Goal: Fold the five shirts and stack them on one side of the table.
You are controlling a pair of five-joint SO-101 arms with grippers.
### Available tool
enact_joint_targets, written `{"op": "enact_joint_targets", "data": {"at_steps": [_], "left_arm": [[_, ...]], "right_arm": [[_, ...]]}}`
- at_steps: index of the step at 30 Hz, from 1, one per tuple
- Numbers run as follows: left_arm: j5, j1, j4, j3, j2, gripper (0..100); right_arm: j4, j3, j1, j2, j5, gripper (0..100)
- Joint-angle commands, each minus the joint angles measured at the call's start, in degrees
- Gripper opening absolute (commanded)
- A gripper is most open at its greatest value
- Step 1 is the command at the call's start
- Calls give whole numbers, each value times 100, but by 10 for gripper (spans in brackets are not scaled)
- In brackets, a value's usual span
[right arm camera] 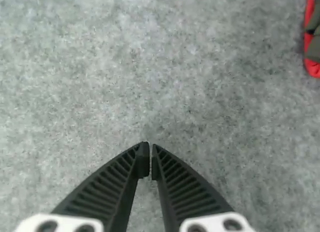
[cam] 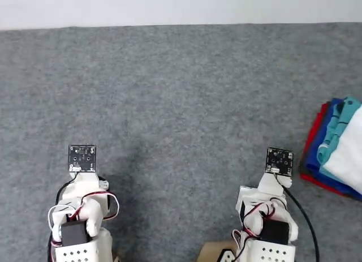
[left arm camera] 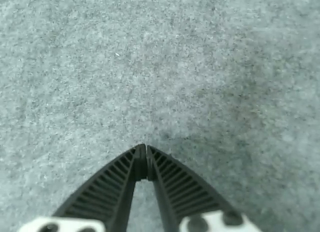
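As the stack of folded red, blue, teal and white shirts (cam: 334,154) lies at the right edge of the grey felt tabletop (cam: 181,92), folding looks done. Both jaws are closed and empty; park them clear.

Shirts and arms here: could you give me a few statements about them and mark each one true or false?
1. The shirts lie stacked at the table's edge on the right arm's side. True.
2. A white shirt tops the stack. True.
3. The left gripper holds a shirt. False: it is shut on nothing, over the grey mat.
4. The right gripper is wide open. False: it is shut.
5. The stack has no red in it. False: a red shirt shows along its edge.
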Motion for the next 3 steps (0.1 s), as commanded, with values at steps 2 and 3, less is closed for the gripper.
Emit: {"op": "enact_joint_targets", "data": {"at_steps": [2,3], "left_arm": [[-35,-26,-9,-40,-18,6],[-35,-26,-9,-40,-18,6]], "right_arm": [[31,79,-57,-75,70,10],[31,79,-57,-75,70,10]]}}
